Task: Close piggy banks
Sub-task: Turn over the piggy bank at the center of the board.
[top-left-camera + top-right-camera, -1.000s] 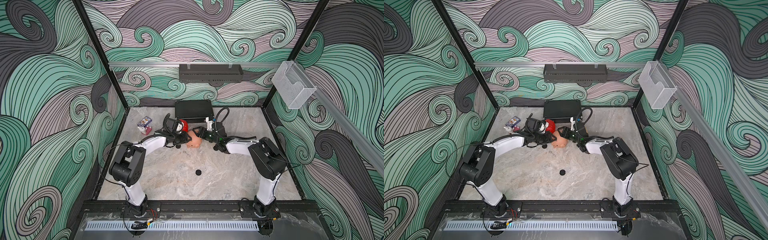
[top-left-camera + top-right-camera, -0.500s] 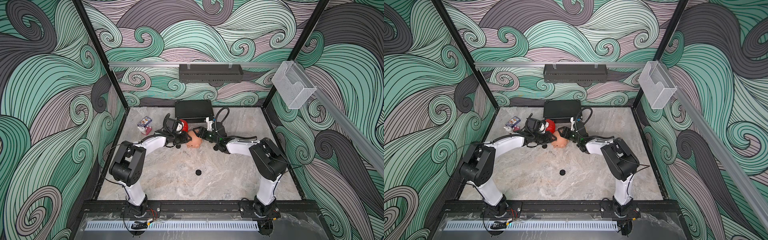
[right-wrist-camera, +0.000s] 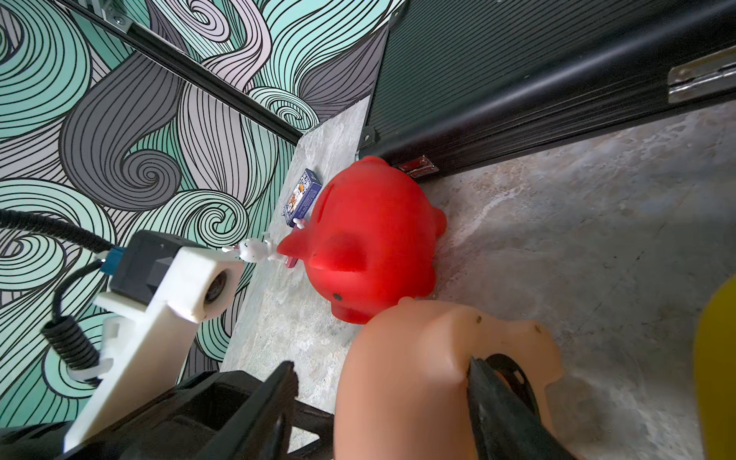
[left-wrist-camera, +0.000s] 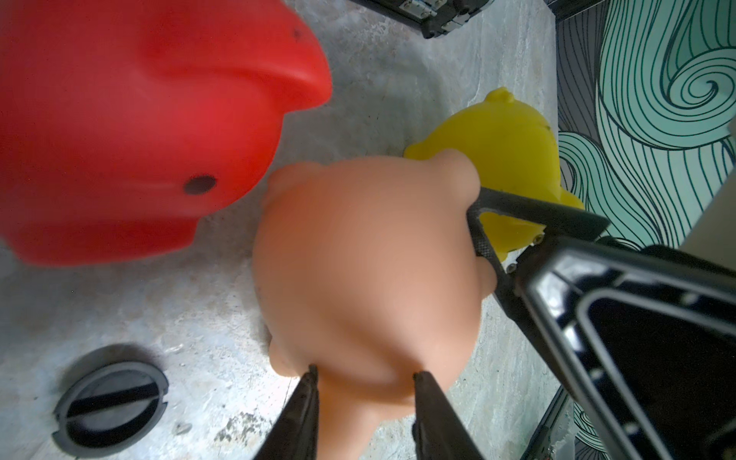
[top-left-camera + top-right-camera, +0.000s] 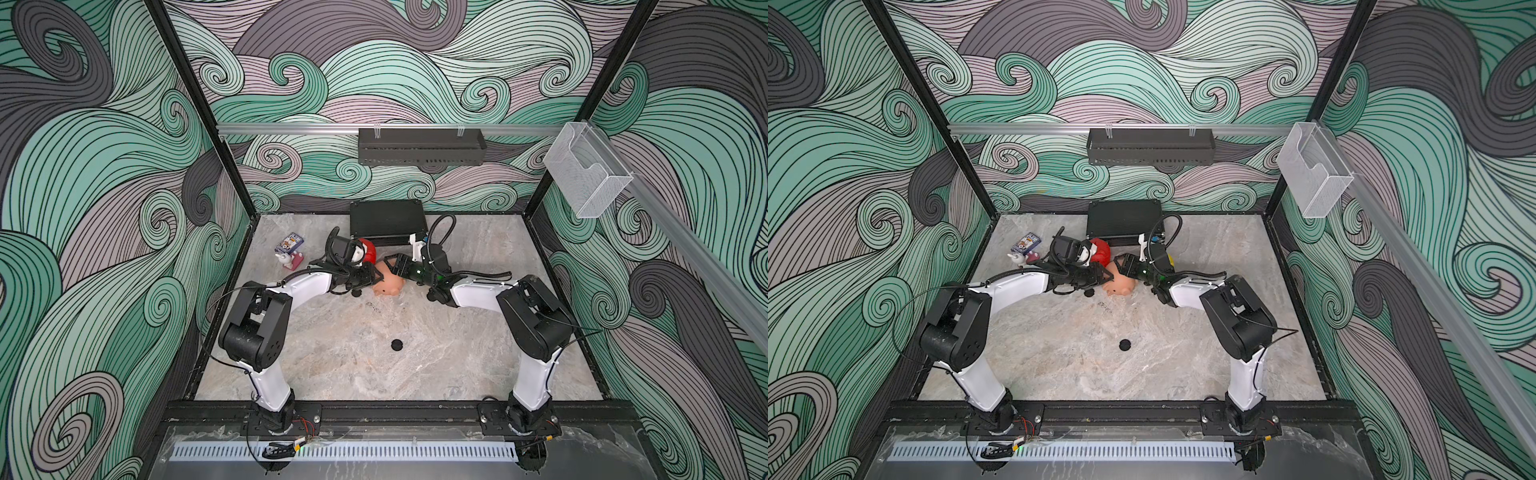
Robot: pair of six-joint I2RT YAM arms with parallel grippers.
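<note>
The peach-pink piggy bank (image 5: 389, 285) is held above the marble floor between both arms. My left gripper (image 4: 366, 376) is shut on a stub at one end of it (image 4: 366, 259). My right gripper (image 3: 382, 368) is open around the other end (image 3: 418, 358). One finger (image 3: 490, 394) rests at the belly, beside a black plug (image 3: 513, 372); the other finger stands clear. The red piggy bank (image 5: 368, 251) stands just behind. The yellow piggy bank (image 4: 513, 147) lies beyond the peach one and is almost hidden in both top views.
A loose black plug (image 4: 109, 400) lies by the left gripper, and another plug (image 5: 397, 344) lies mid-floor. A black case (image 5: 388, 222) sits against the back wall. A small card box (image 5: 289, 242) and a white figurine (image 3: 255, 249) are at the back left.
</note>
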